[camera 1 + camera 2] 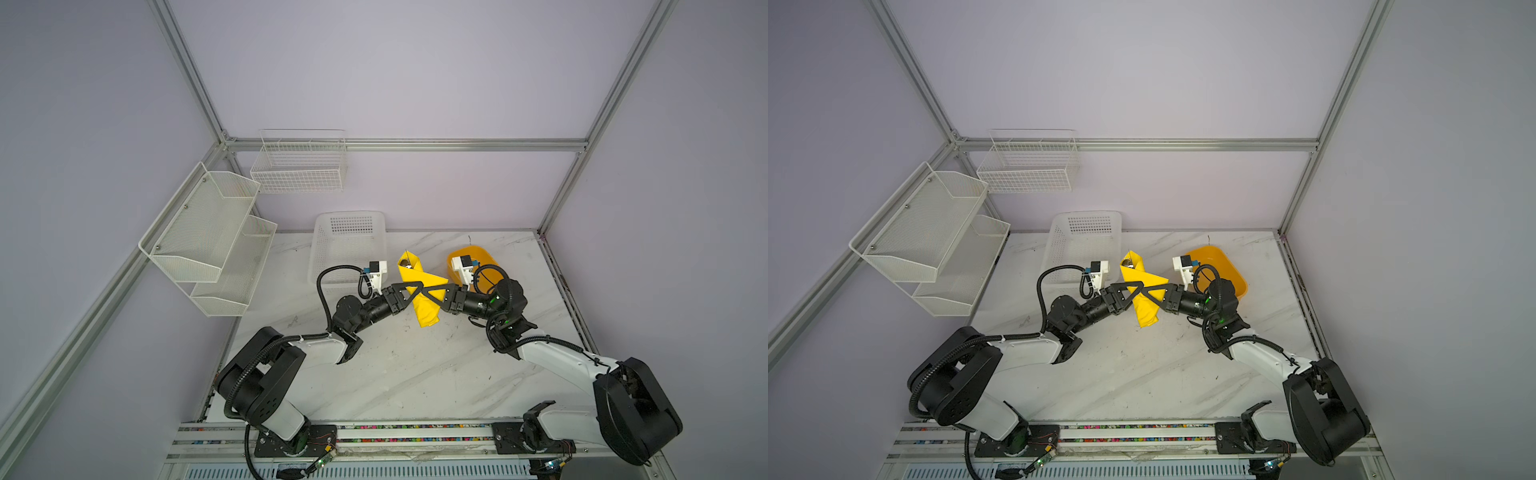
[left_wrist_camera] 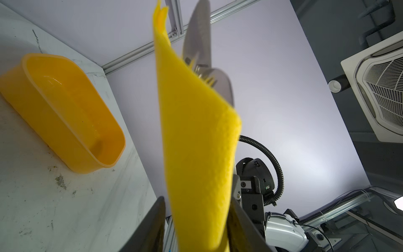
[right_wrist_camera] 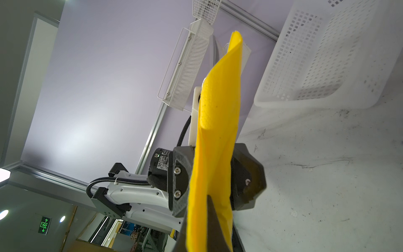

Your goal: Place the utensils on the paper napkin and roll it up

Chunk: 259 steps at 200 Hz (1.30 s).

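The paper napkin (image 1: 424, 309) is a narrow yellow roll held clear of the marble table (image 1: 415, 374). In both top views its length runs from about 11 o'clock down to 5 o'clock. The utensils (image 2: 199, 43) sit inside it, and their shiny heads poke out of the 11 o'clock end. The left wrist view shows a blade, tines and a spoon bowl.

The left gripper (image 1: 420, 286) reaches in from 9 o'clock, and the roll passes between its fingers (image 2: 156, 227). A thin gap shows beside one finger, so I cannot tell whether they clamp it. The right gripper (image 1: 424, 291) comes in from 3 o'clock, tip to tip with the left, its fingers (image 3: 214, 229) closed on a loose flap of the napkin.

An orange tub (image 1: 478, 255) stands at 2 o'clock of the roll, and a white basket (image 1: 345, 245) at 10 o'clock.
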### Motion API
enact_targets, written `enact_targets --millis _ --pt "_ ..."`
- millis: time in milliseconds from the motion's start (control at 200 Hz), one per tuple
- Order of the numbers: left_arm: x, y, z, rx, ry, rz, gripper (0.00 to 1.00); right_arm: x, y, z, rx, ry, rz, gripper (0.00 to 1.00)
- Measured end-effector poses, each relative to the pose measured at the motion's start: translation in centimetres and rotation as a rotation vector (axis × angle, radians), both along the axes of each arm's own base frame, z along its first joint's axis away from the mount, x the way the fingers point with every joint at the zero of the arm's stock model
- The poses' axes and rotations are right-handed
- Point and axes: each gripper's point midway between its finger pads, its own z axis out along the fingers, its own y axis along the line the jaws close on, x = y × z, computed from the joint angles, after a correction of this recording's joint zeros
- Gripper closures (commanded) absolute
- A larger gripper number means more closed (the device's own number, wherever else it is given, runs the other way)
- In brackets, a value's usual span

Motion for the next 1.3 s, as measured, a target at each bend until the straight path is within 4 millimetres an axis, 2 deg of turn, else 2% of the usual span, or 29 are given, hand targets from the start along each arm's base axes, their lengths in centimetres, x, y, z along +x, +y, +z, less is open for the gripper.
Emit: enact_targets --millis 430,1030,1295 --pt "-0.1 0.1 0.6 -0.014 -0.018 0.004 0.78 -0.1 0.0 -0.2 -0.001 0.001 -0.001 0.98" --pt "-0.1 0.2 0.7 -0.017 -0.021 0.008 0.89 0.0 -0.1 -0.2 0.001 0.0 -0.008 0.95" --pt "-0.3 0.4 1.5 -0.026 -0.036 0.011 0.92 0.0 -0.1 0.2 0.011 -0.018 -0.008 0.93"
